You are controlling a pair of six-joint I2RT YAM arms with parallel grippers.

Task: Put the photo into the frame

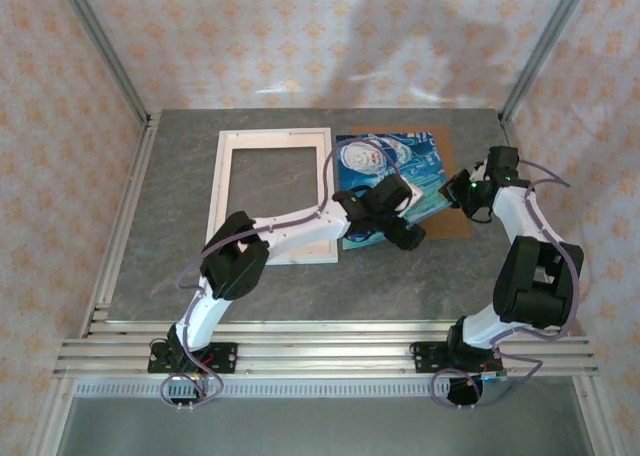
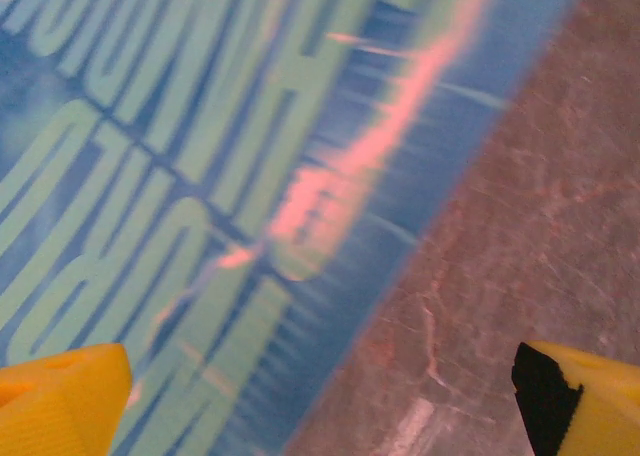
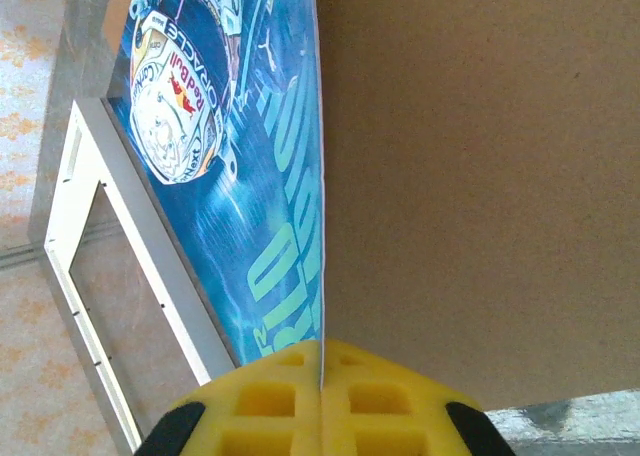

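The photo (image 1: 390, 161), a teal-blue print with a white helmet and pale lettering, lies tilted at the table's middle, partly on a brown backing board (image 1: 452, 219). In the right wrist view my right gripper (image 3: 322, 366) is shut, its yellow pads pinching the thin right edge of the photo (image 3: 250, 176), which stands lifted off the board (image 3: 470, 176). My left gripper (image 1: 397, 223) hovers open over the photo's near edge; its yellow fingertips (image 2: 60, 396) straddle the edge of the photo (image 2: 200, 176) without touching it. The white frame (image 1: 272, 191) lies flat just left of the photo.
The grey marbled table (image 1: 330, 286) runs on in front of the frame and photo. Aluminium rails (image 1: 320, 351) line the near edge, and patterned walls close the back and both sides. The left forearm (image 1: 300, 226) crosses over the frame's lower right corner.
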